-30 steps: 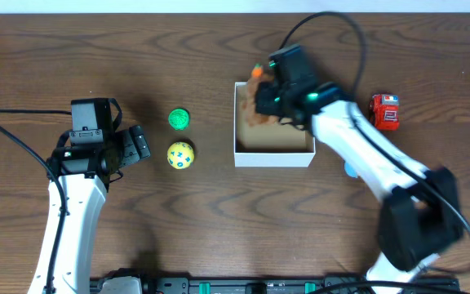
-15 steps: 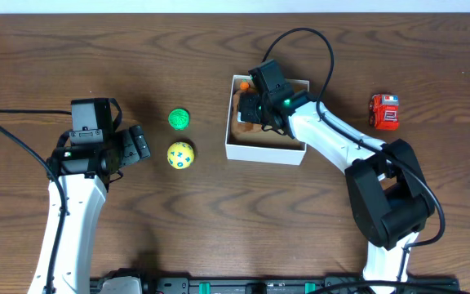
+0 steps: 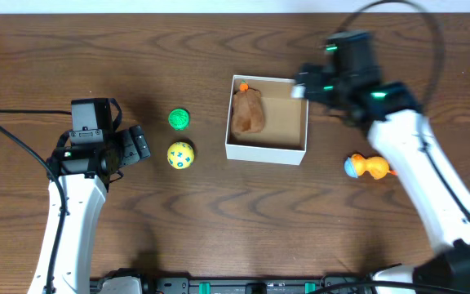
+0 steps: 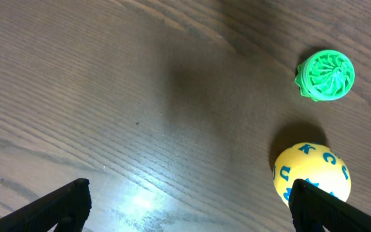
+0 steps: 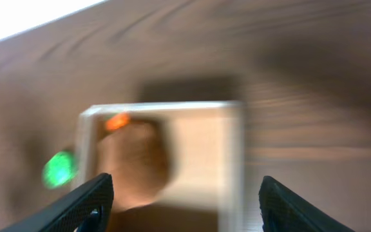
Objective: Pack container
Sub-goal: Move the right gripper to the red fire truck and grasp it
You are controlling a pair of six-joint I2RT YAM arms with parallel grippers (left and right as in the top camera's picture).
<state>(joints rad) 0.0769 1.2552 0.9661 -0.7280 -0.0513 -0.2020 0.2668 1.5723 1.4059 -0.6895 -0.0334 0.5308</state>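
Observation:
The container [image 3: 264,153], a shallow white box with a tan inside, sits at the table's middle. A brown plush toy [image 3: 249,111] with an orange tip lies in its left half. My right gripper [image 3: 303,88] is open and empty, raised over the box's far right corner. The blurred right wrist view shows the box [image 5: 233,161] and the brown toy [image 5: 134,161] below the open fingers [image 5: 185,205]. My left gripper [image 3: 141,144] is open and empty, left of a yellow ball [image 3: 180,155] and a green toy [image 3: 179,119].
An orange and blue duck toy [image 3: 365,167] lies right of the box, beside my right arm. In the left wrist view the yellow ball [image 4: 313,173] is partly hidden by the right finger, and the green toy [image 4: 326,75] lies beyond it.
My right gripper let go of the brown toy inside the box and pulled back up and to the right. The box slid slightly left. The left arm has not moved.

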